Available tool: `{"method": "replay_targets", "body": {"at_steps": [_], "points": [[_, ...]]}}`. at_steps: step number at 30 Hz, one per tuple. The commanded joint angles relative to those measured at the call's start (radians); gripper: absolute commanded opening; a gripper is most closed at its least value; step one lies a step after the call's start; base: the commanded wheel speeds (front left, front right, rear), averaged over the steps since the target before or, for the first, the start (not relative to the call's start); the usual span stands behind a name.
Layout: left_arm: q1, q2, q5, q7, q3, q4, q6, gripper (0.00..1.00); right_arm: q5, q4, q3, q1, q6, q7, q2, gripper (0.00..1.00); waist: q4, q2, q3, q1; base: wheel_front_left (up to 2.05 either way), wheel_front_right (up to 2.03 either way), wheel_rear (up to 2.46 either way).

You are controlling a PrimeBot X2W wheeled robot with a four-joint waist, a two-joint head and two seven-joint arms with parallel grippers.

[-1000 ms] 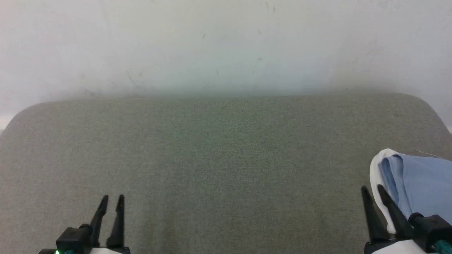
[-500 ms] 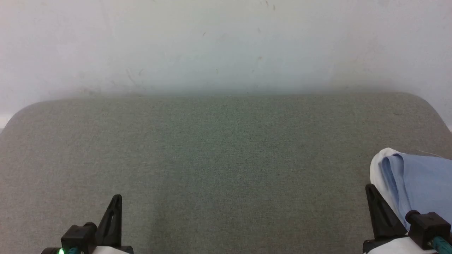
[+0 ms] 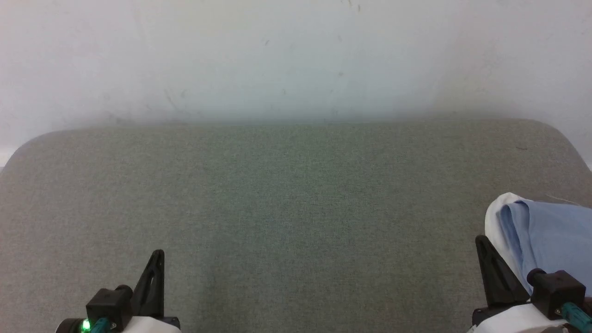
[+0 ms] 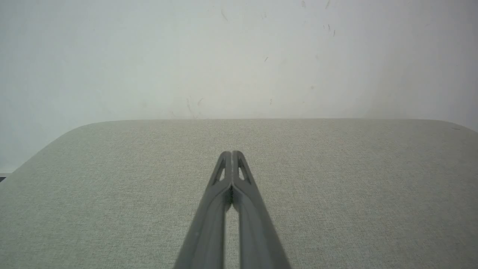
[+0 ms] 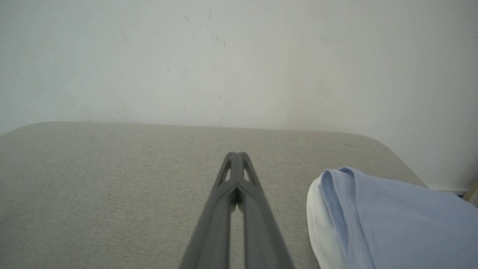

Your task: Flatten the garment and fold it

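Note:
The garment (image 3: 550, 236), light blue with a white band along its left edge, lies bunched at the right edge of a grey-green padded surface (image 3: 286, 199); part of it runs out of frame. In the right wrist view the garment (image 5: 392, 220) sits to the right of my fingers, its stitched hem visible. My right gripper (image 3: 482, 243) is shut and empty, just left of the white band and apart from it. My left gripper (image 3: 158, 255) is shut and empty at the lower left, far from the cloth. Both wrist views show the fingertips pressed together: left gripper (image 4: 232, 153), right gripper (image 5: 236, 154).
A pale scuffed wall (image 3: 296, 55) rises directly behind the padded surface. The surface's far corners are rounded, and a wide stretch of bare fabric lies between my two grippers.
Both grippers have gone from open to shut on nothing. The left one sits slightly further right in the head view; the garment has not moved.

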Motion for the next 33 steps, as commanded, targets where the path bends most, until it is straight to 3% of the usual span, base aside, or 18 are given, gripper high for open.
{"method": "replay_targets", "body": {"at_steps": [1,33], "points": [[-0.019,-0.009,0.019,0.008,0.006,-0.007,0.001,0.00,-0.010,0.006,0.002,-0.017,0.000,0.004,0.001,0.00,0.000,-0.0001,0.001,0.0000,0.00,0.00,0.00],[-0.054,-0.055,0.081,0.071,0.019,-0.030,0.003,0.00,-0.038,0.037,0.014,-0.075,0.000,0.026,0.002,0.00,-0.001,-0.0001,0.013,0.0000,0.00,0.00,0.00]]}}
